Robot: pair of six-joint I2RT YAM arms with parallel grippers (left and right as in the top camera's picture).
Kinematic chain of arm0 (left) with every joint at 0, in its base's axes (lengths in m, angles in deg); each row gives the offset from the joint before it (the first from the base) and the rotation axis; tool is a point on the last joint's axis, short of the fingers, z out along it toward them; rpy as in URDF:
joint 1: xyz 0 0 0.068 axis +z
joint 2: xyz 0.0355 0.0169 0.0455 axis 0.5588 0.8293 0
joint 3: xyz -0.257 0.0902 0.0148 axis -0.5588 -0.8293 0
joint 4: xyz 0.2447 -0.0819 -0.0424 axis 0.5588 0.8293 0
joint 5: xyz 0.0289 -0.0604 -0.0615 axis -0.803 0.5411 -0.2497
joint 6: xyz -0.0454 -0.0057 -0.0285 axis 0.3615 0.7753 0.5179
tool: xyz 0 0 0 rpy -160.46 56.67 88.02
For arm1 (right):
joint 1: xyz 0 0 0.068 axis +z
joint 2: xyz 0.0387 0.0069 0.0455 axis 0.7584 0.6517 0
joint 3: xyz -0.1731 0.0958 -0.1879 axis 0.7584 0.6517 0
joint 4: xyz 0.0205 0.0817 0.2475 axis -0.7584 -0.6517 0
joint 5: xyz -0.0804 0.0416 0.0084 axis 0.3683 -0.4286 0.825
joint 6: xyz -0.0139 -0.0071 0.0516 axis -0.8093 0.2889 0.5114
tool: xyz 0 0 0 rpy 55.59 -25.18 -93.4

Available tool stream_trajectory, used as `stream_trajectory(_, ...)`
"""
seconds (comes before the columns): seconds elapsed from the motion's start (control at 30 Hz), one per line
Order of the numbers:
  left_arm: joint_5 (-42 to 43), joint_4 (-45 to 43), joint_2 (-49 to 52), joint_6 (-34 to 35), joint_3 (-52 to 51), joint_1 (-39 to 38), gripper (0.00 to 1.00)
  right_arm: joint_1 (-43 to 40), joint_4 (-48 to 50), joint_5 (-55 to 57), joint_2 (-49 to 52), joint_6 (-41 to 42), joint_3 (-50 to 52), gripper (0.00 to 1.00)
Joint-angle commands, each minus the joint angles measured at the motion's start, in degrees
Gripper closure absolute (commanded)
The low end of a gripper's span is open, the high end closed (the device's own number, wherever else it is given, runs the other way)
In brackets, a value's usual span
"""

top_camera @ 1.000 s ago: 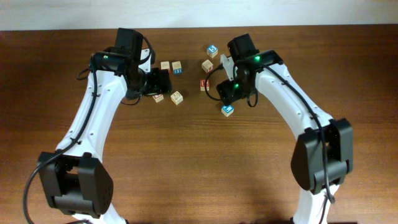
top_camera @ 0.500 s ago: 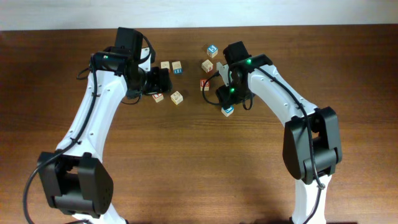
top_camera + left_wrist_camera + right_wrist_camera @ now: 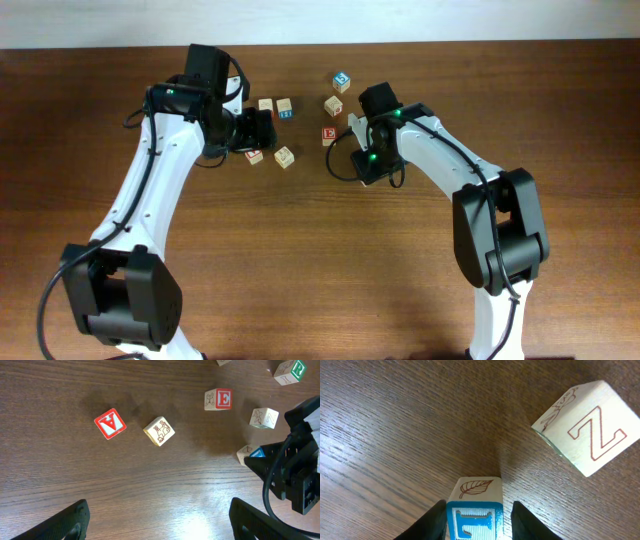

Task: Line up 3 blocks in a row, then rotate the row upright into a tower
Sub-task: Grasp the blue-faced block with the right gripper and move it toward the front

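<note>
A blue-faced block (image 3: 475, 516) with a leaf drawn on its side stands on the table between my right gripper's (image 3: 479, 522) fingers. The left finger touches it and a thin gap shows at the right finger (image 3: 522, 521). From overhead the right gripper (image 3: 367, 168) hides this block. The red E block (image 3: 329, 136) (image 3: 218, 399) lies just left of it. A pale tan block (image 3: 284, 156) (image 3: 159, 431) with a faint drawing sits further left. My left gripper (image 3: 255, 135) (image 3: 160, 527) hovers open over bare table, holding nothing.
A red A block (image 3: 110, 423) (image 3: 255, 156) lies beside the tan one. A Z block (image 3: 585, 427) (image 3: 264, 417) sits close to the right gripper. More blocks lie at the back (image 3: 342, 81) (image 3: 333, 105) (image 3: 285, 108) (image 3: 265, 104).
My right gripper has come down over the blue-faced block, which the overhead view no longer shows, and its fingers have narrowed around it. The left arm has not moved.
</note>
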Motion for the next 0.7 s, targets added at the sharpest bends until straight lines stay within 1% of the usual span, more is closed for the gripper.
stream_trajectory(0.0,-0.42,-0.04,0.31,0.55,0.63,0.13,0.12,-0.04,0.2,-0.31,0.52,0.04,0.39,0.59)
stream_trajectory(0.13,-0.42,-0.02,0.31,0.55,0.63,0.13,0.11,-0.04,-0.15,-0.28,0.52,1.84,0.39,0.6)
stream_trajectory(0.23,-0.42,-0.02,0.31,0.55,0.63,0.15,0.11,-0.04,-1.29,-0.31,0.52,9.84,0.39,0.7)
stream_trajectory(0.27,-0.42,-0.02,0.31,0.55,0.63,0.13,0.11,-0.04,-2.03,-0.31,0.52,13.33,0.39,0.72)
stream_trajectory(0.33,-0.42,-0.02,0.31,0.55,0.63,0.15,0.11,-0.04,-3.87,-0.31,0.52,17.92,0.39,0.72)
stream_trajectory(0.37,-0.42,-0.02,0.31,0.55,0.63,0.13,0.11,-0.04,-6.43,-0.33,0.52,21.64,0.39,0.71)
stream_trajectory(0.43,-0.44,-0.02,0.31,0.52,0.63,0.15,0.11,-0.04,-11.04,-0.35,0.52,24.61,0.39,0.71)
stream_trajectory(0.67,-0.42,-0.07,0.31,0.52,0.63,0.15,0.1,0.92,-20.55,-4.22,0.52,25.38,0.39,0.71)
